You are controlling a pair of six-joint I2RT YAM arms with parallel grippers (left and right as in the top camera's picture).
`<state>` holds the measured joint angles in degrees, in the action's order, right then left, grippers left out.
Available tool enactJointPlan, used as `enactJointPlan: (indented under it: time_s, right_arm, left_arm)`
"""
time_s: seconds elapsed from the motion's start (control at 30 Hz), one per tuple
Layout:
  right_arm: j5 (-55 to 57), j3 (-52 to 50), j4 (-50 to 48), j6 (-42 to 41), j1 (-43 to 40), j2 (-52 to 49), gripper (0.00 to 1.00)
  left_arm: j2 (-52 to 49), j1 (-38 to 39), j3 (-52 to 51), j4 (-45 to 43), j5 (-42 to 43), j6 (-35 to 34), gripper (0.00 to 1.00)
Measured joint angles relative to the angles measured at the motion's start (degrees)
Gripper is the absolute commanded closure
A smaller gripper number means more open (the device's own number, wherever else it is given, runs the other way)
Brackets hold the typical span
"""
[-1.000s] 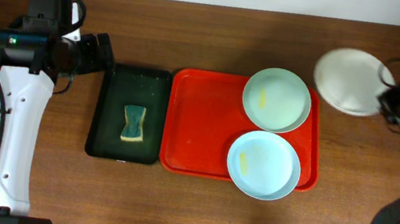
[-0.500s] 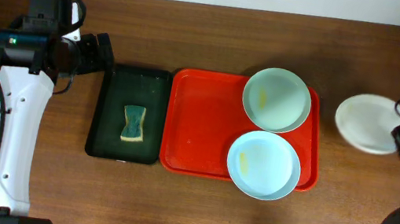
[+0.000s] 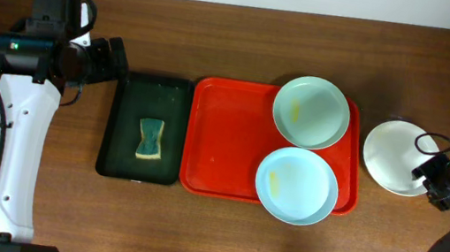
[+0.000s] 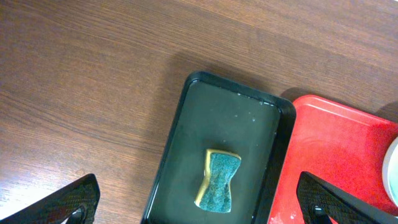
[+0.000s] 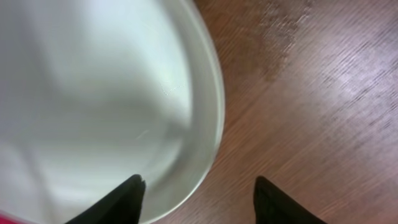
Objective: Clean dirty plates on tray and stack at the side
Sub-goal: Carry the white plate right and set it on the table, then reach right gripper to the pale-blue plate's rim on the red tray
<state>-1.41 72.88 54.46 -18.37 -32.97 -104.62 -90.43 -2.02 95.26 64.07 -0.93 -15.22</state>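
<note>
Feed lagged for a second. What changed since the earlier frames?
The right gripper brought the white plate down flat onto the table right of the tray and opened, letting go. Both blue plates and the sponge stayed put.

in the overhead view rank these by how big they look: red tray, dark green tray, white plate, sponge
Largest to smallest in the overhead view:
1. red tray
2. dark green tray, narrower than the red one
3. white plate
4. sponge, clearly the smallest

All lie at table level, so nearness to the camera hardly skews this.
</note>
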Motion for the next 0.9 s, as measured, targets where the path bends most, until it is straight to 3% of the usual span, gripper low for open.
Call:
enactJointPlan:
  time_s: [0.23, 0.37, 0.53, 0.73, 0.9]
  right_arm:
    - [-7.65, 13.99, 5.66, 11.76, 8.37, 0.02, 0.37]
    - [-10.78, 14.82, 4.17, 17.68, 16.33, 0.07, 0.3]
    - [-12.04, 14.82, 1.42, 20.31, 23.12, -0.24, 0.3]
    - [-12.52, 14.84, 4.42, 20.5, 25.81, -3.91, 0.56]
    - [-13.05, 14.84, 17.05, 20.39, 26.08, -3.43, 0.55]
  left_arm:
    - [0.0, 0.0, 0.0, 0.02, 0.0, 0.0, 0.01]
    - [0.0, 0.0, 0.0, 0.02, 0.0, 0.0, 0.01]
    - [0.0, 0.0, 0.0, 0.02, 0.0, 0.0, 0.01]
    - [0.0, 0.0, 0.0, 0.0, 0.0, 0.0, 0.01]
    - [0.0, 0.0, 0.0, 0.02, 0.0, 0.0, 0.01]
